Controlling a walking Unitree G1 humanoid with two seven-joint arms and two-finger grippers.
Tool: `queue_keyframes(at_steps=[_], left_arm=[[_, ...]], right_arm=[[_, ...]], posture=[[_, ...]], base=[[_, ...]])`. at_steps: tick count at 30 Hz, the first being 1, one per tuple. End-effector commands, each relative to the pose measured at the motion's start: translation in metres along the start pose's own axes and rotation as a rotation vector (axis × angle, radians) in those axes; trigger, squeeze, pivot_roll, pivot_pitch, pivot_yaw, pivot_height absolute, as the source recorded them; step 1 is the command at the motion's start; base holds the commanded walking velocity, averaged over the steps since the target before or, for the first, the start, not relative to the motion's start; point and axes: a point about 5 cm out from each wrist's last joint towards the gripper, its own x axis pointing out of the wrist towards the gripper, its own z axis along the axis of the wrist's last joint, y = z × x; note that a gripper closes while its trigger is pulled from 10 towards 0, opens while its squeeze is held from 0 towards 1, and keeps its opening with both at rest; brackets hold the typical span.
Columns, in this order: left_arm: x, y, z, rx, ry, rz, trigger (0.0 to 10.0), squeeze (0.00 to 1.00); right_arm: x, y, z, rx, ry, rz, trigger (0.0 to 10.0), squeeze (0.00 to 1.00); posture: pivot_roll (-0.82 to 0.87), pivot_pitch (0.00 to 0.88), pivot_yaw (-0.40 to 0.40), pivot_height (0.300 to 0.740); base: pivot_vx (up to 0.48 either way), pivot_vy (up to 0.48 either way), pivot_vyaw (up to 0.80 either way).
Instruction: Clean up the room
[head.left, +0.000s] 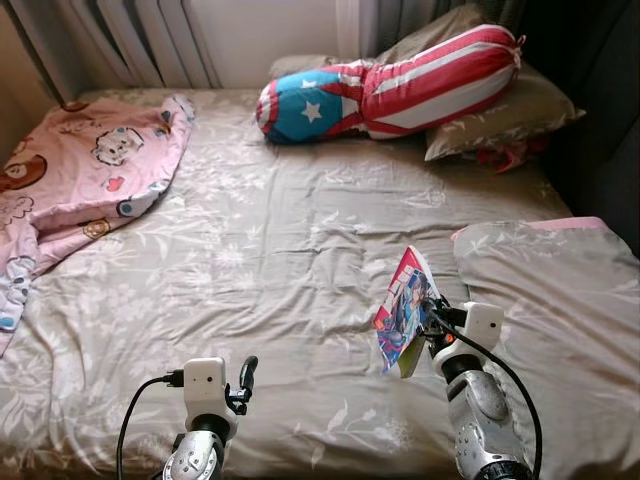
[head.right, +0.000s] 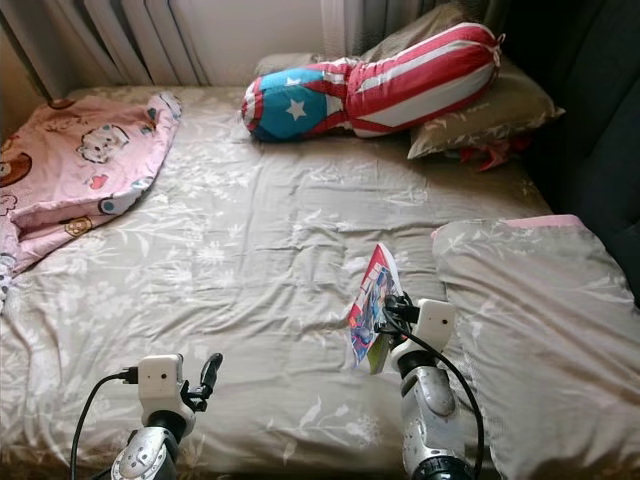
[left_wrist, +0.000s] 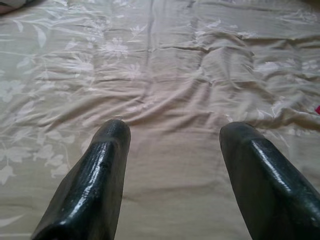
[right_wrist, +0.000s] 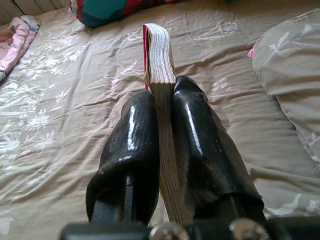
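Gripping a thin colourful book (head.left: 405, 311), the right pincer (right_wrist: 161, 150) has both black fingers (right_wrist: 131, 145) pressed flat against its covers, the page edges standing up between them in the right wrist view. From the head camera the book stands on edge above the bed (head.left: 260, 260), at about 4 o'clock from the bed's middle, its bright illustrated cover facing toward 9 o'clock.

At 3 o'clock from the book, just beside it, lies a grey floral pillow (head.left: 560, 310) with a pink edge along its far side. At about 8 o'clock from the book, near the bed's near edge, the left pincer (left_wrist: 172, 145) hovers over the floral sheet with its two fingers spread wide and nothing between them.

Farther out, at 12 o'clock from the book and well apart from it, a red, white and blue bolster with white stars (head.left: 390, 85) lies across the head of the bed, leaning on another grey pillow (head.left: 500, 115). At about 10 o'clock, a pink cartoon-printed blanket (head.left: 80, 180) is bunched along the bed's left side. Pale curtains (head.left: 130, 40) hang behind the bed's far left corner.
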Motion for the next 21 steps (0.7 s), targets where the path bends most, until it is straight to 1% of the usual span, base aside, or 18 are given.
queue_keyframes(at_steps=[1,11,13,15,21], left_arm=[[-0.003,0.003,-0.006,0.018,0.03,0.004,10.0,0.0],[-0.003,0.007,-0.01,0.018,0.04,0.018,10.0,0.0],[-0.003,0.009,-0.012,0.019,0.044,0.023,10.0,0.0],[-0.003,0.01,-0.013,0.019,0.046,0.026,10.0,0.0],[-0.003,0.013,-0.016,0.02,0.053,0.032,10.0,0.0]], right_arm=[[0.001,0.0,0.005,-0.005,-0.032,-0.002,10.0,0.0],[0.0,-0.001,0.003,-0.006,-0.021,-0.006,10.0,0.0],[0.002,0.0,0.0,-0.017,0.011,-0.008,10.0,0.0],[0.002,0.002,0.0,-0.017,0.008,-0.007,10.0,0.0],[0.001,0.003,0.0,-0.022,-0.003,-0.015,10.0,0.0]], posture=[[-0.06,0.106,0.019,0.681],[-0.04,0.136,0.016,0.681],[-0.04,0.137,0.016,0.681],[-0.04,0.145,0.018,0.672],[-0.04,0.15,0.019,0.672]], base=[[0.0,0.0,0.0],[0.0,0.0,0.0],[0.0,0.0,0.0],[0.0,0.0,0.0],[0.0,0.0,0.0]])
